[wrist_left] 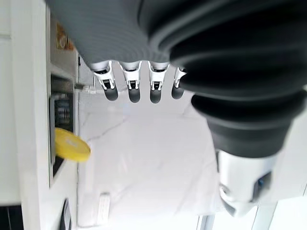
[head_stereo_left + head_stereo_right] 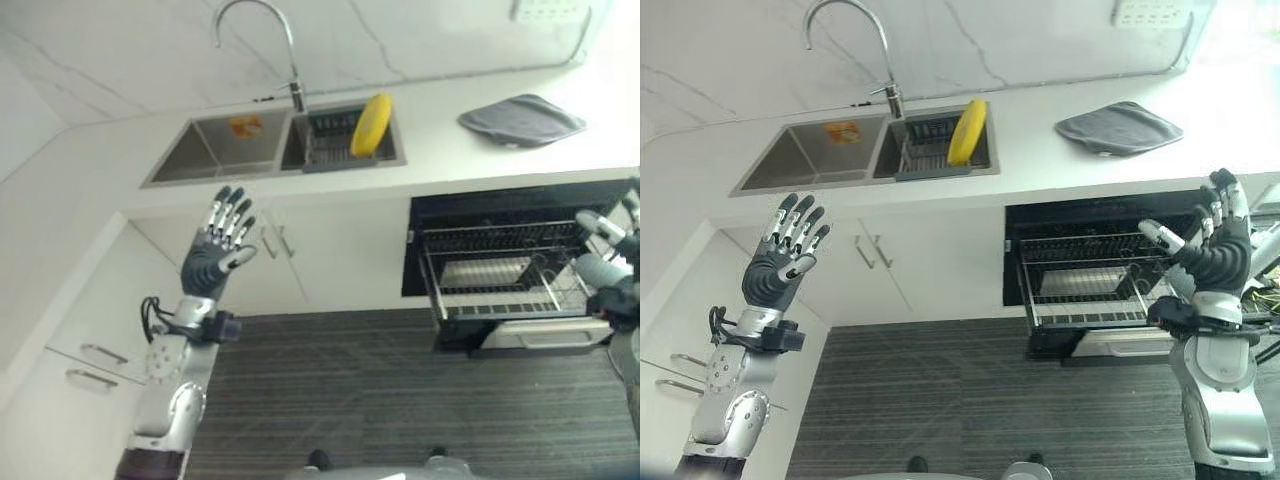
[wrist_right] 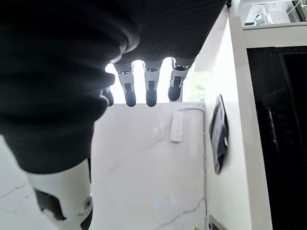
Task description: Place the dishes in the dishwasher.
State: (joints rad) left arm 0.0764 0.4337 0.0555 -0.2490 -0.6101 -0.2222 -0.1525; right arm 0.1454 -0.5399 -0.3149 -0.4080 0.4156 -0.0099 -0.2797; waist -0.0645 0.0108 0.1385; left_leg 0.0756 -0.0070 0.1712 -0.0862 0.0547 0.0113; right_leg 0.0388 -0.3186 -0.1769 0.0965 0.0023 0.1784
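- The yellow plate (image 2: 371, 124) stands on edge in a dark dish rack (image 2: 330, 145) inside the right basin of the double sink (image 2: 215, 150) — nothing touches it, and both hands are well apart from it.
- The left basin holds a small orange-and-yellow item (image 2: 245, 127), too small to tell what it is.
- A curved faucet (image 2: 848, 40) rises behind the divider between the two basins.
- The sink is set in a white bench (image 2: 1040, 150) against a marbled white wall (image 2: 990, 40); a folded grey cloth (image 2: 1118, 127) lies on the bench to the right of the sink, and a white socket strip (image 2: 1150, 12) is on the wall above it.
- The dishwasher (image 2: 1110, 215) sits below the bench under the cloth, its front open and its wire rack (image 2: 1090, 280) pulled out; the rack holds a pale dish at its right end.
- The left hand (image 2: 222, 240) is raised in front of the white cabinet doors (image 2: 320, 255) below the sink, fingers spread straight, holding nothing.
- The right hand (image 2: 1215, 245) is raised just in front of the pulled-out rack's right end — fingers straight and slightly apart, thumb out to the side, empty.
- The floor (image 2: 970, 390) is dark and striped.
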